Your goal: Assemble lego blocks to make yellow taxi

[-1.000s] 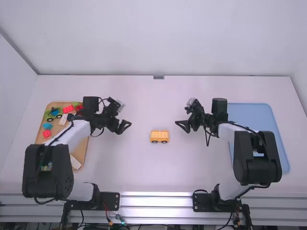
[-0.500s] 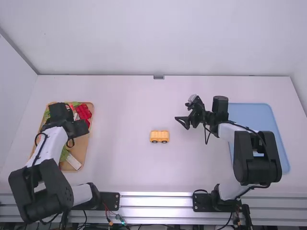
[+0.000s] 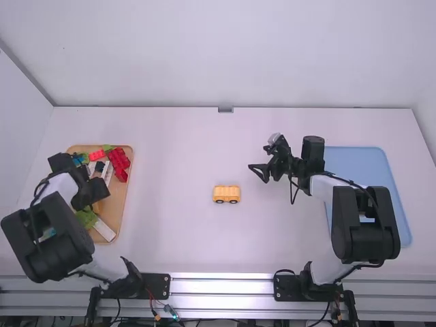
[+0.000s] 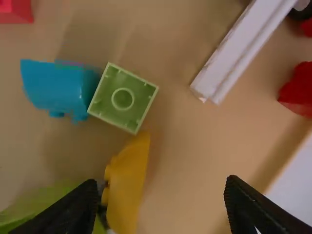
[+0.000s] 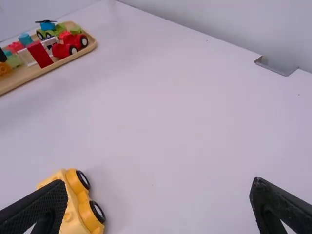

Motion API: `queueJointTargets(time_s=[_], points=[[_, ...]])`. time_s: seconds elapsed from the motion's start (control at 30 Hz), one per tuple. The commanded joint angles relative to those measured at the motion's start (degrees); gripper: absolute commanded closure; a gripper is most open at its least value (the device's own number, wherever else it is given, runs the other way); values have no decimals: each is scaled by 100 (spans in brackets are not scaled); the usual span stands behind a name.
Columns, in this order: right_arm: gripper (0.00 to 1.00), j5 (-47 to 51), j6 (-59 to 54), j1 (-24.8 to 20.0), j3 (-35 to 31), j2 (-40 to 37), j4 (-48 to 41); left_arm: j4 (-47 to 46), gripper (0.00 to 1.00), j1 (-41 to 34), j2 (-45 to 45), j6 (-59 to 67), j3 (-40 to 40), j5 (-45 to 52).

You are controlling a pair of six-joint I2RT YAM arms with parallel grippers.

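Two parted fingers on our left gripper (image 4: 157,207) are standing over the wooden tray (image 3: 117,210), with nothing between the pads. We are seeing a yellow piece (image 4: 127,183) lying within their span, off centre, nearer the finger that is overlapping a leaf-green piece (image 4: 41,207). Its long axis is running across the line from finger to finger, so we are judging that a closing grip would be meeting its long sides. We are probably needing a small shift towards it first, or the nearer finger could be landing on the green piece or on the yellow one.

Taking twelve o'clock as straight away from the high camera, we are finding the yellow wheeled base (image 3: 226,194) sitting on the table (image 3: 184,238) at about three o'clock from the left gripper, its length lying nine to three. Our right gripper (image 5: 158,207) is waiting much nearer, fingers apart and empty, with the base at about eight o'clock from it. We are reading the tray piece as the left arm's job.
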Motion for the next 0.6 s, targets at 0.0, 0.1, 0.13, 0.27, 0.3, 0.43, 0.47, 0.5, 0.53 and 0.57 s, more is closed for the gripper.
queueJointTargets(time_s=[0.0, 0.1, 0.13, 0.27, 0.3, 0.43, 0.47, 0.5, 0.53, 0.57], points=[[1, -11, 76, 11, -26, -116, 20, -46, 33, -22, 282, 116, 164, 9], [1, 72, 144, 9, -26, -116, 44, -98, 35, -22, 505, 83, 234, -184], [1, 111, 142, 11, -26, -116, 42, -131, 35, -22, 564, 2, 238, -350], [1, 116, 142, 9, -26, -116, 46, -232, 36, -17, 597, 4, 195, -424], [1, 118, 144, 11, -26, -116, 57, -251, 38, -17, 597, 4, 177, -426], [1, 120, 144, 11, -26, -116, 66, -236, 38, -22, 597, 7, 72, -426], [1, 120, 144, 9, -26, -116, 63, -219, 38, -22, 597, 11, 46, -433], [1, 116, 144, 11, -26, -116, 63, -175, 38, -20, 597, 9, 7, -444], [1, 118, 144, 11, -26, -116, 63, -129, 38, -17, 597, 7, -33, -439], [1, 118, 144, 9, -26, -116, 63, -94, 37, -20, 597, 4, -81, -424]])
